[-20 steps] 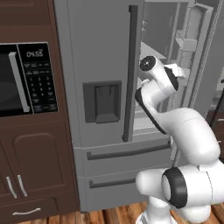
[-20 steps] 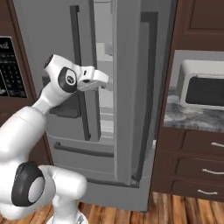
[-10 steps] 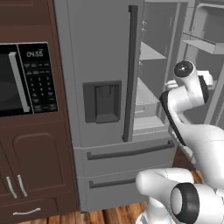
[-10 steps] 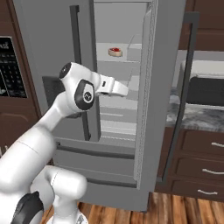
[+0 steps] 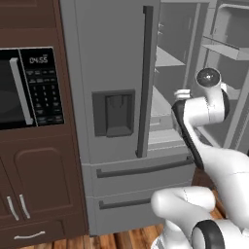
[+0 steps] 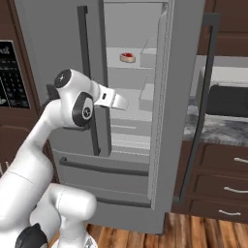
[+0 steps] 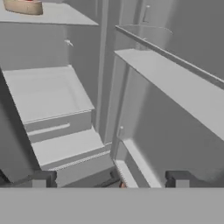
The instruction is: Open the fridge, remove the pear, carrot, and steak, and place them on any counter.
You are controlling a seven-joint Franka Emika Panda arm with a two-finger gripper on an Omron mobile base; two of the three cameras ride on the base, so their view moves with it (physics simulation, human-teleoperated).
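the fridge [image 6: 58, 38] has its right door swung wide, edge-on through the middle of the right base view, so the shelves are exposed. the steak [image 6: 127, 57] lies on an upper shelf, in the upper middle of that frame, and its pale rim shows again at the top left corner of the hand view [image 7: 24, 6]. a tiny orange speck at the bottom centre of the hand view may be the carrot, but it is too small to be sure. i cannot place the pear.

the tool [image 7: 109, 178] is empty, its two dark tips standing far apart at the bottom of the hand view, facing into the fridge interior with nothing between them. in the right base view it sits just left of centre, [image 6: 116, 100] in front of the opening and below the steak's shelf.

the step in hand looks like opening the left door. to take the steak well later, the tool should rise to shelf height before going in, clearing the shelf lip and the door bins. the steak is flat, so the tips should come down low at its rim. afterwards it goes to the surface [image 6: 218, 131] at the right of that frame.
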